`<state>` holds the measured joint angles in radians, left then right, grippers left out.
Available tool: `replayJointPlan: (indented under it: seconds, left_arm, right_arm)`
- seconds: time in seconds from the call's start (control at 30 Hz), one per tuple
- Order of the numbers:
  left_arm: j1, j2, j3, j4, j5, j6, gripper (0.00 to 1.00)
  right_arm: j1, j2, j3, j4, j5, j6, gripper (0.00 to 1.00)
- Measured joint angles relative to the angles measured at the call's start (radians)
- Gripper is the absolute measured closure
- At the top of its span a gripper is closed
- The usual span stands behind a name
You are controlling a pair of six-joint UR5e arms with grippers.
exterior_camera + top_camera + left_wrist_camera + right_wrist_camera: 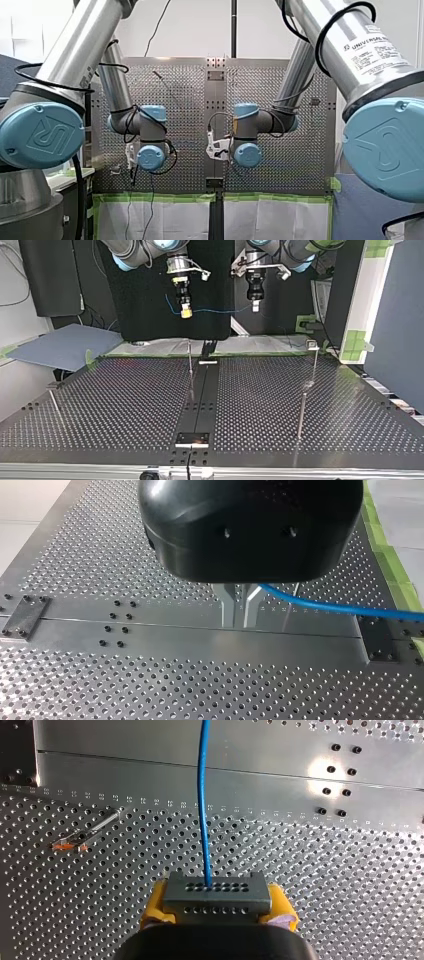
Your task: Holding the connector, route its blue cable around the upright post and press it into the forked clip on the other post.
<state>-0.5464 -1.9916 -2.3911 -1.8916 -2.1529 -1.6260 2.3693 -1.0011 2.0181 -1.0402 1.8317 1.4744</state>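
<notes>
Our right pincer (186, 311) grips the connector (215, 892); our left pincer (255, 306) pinches its blue cable (220, 310). In the top view, the upright post (190, 360) stands at their six o'clock.

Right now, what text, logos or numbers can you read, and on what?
"UNIVERSAL RO…": white label on my right arm; its smaller lines are blurred.
"UR" logo, embossed: blue joint cap on my left arm.
Printed number row on the perforated table, right wrist view: too small to read.
</notes>
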Motion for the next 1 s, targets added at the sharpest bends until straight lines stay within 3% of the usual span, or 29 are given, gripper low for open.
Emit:
replayJointPlan:
  seconds: [0.17, 0.33, 1.0]
  left_arm:
    - [0.0, 0.0, 0.0, 0.0, 0.0, 0.0, 0.92]
    - [0.0, 0.0, 0.0, 0.0, 0.0, 0.0, 0.99]
    - [0.0, 0.0, 0.0, 0.0, 0.0, 0.0, 0.99]
  right_arm:
    - [0.0, 0.0, 0.0, 0.0, 0.0, 0.0, 1.0]
    - [0.0, 0.0, 0.0, 0.0, 0.0, 0.0, 1.0]
    - [0.0, 0.0, 0.0, 0.0, 0.0, 0.0, 1.0]
